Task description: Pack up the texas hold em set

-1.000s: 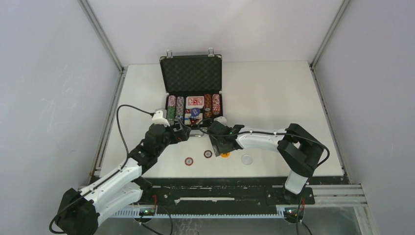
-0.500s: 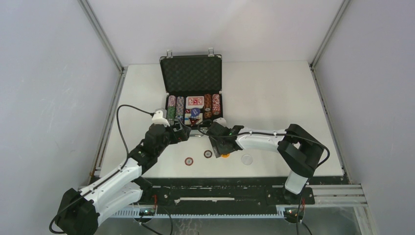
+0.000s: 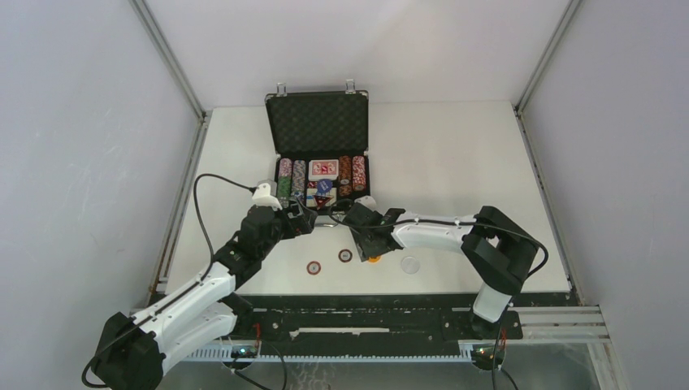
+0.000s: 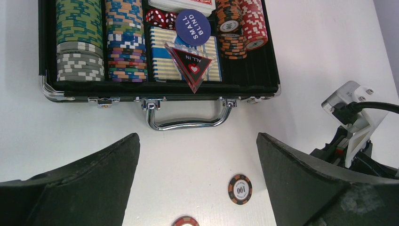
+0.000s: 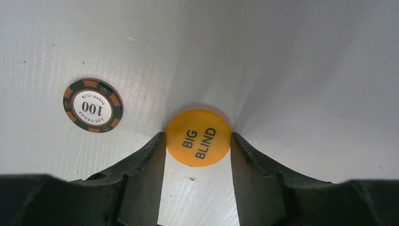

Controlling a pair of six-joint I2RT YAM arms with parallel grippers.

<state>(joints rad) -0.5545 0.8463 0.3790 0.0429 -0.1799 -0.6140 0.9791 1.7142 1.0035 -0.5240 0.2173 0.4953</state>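
The black silver-edged case (image 3: 317,122) lies open at the table's middle back, holding rows of striped chips (image 4: 79,35), a red-and-white card deck (image 4: 159,52), red dice (image 4: 160,18), a blue SMALL BLIND button (image 4: 195,21) and an ALL IN triangle (image 4: 190,63). An orange BIG BLIND button (image 5: 197,136) lies flat on the table. My right gripper (image 5: 197,135) is down over it, with a fingertip touching it on each side. My left gripper (image 4: 197,136) hangs wide open just in front of the case's metal handle (image 4: 188,123), holding nothing.
A brown 100 chip (image 5: 92,105) lies just left of the orange button. A red chip (image 3: 314,266) sits further left, and a white disc (image 3: 409,264) lies to the right, near the front edge. The right wrist (image 4: 353,122) is close beside my left gripper.
The right gripper's jaws have narrowed onto the orange button. The left arm has not moved.
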